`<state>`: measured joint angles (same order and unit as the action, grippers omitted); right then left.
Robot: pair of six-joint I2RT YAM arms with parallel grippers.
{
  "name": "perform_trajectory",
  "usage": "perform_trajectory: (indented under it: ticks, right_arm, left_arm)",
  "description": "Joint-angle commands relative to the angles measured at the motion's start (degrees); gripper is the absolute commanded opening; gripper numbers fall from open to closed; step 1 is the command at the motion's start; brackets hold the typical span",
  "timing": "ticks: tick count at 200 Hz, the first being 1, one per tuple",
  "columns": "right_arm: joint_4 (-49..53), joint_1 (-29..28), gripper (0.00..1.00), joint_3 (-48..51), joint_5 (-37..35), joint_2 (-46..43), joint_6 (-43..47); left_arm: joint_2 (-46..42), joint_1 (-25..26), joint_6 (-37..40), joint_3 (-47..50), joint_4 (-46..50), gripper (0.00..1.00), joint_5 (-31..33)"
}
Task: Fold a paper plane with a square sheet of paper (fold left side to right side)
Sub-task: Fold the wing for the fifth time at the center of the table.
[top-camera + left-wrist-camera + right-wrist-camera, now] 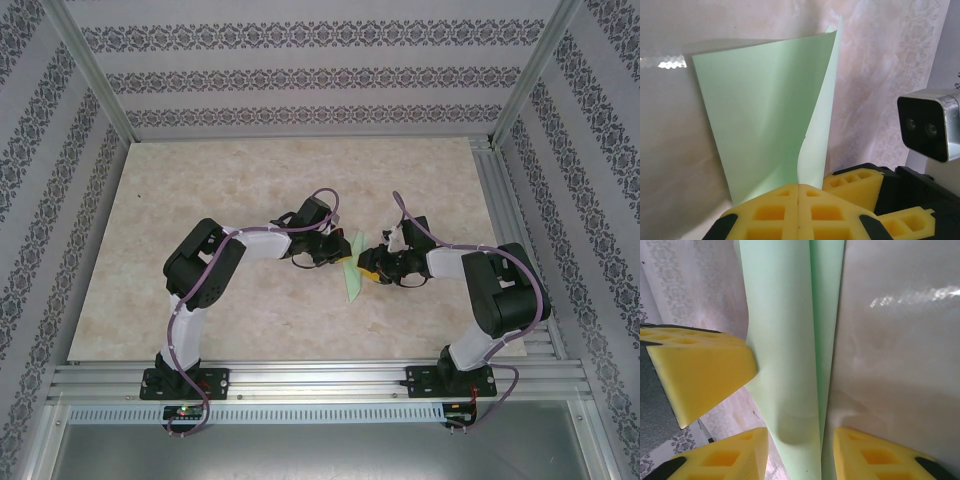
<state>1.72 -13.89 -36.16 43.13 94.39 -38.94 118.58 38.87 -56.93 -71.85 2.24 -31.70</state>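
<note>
Over marbled table (200,200), left claw (798,192) pinches green paper (765,115).

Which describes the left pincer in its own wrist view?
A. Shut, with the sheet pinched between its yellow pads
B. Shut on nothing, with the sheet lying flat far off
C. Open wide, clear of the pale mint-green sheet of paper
A: the left pincer has its yellow pads pressed together, and the pale mint-green sheet of paper rises out of the seam between them.
</note>
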Motion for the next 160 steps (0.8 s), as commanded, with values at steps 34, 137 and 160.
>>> perform_trajectory:
  ticks: [34,137,160]
  right_arm:
    - [0.26,-0.75,0.42,-0.49,-1.83,-1.67,1.76]
    - [-0.60,3.22,0.35,-0.51,-3.66,-4.97,-0.28]
    - [-0.76,3.90,0.22,-3.31,-4.33,-3.23,-0.85]
  left_arm:
    - [1.21,-1.34,2.65,-1.27,1.43,0.00,0.65]
    - [2.20,-2.04,4.46,-2.77,2.42,0.00,-0.46]
    - [2.09,-2.05,4.46,-2.85,2.33,0.00,-0.55]
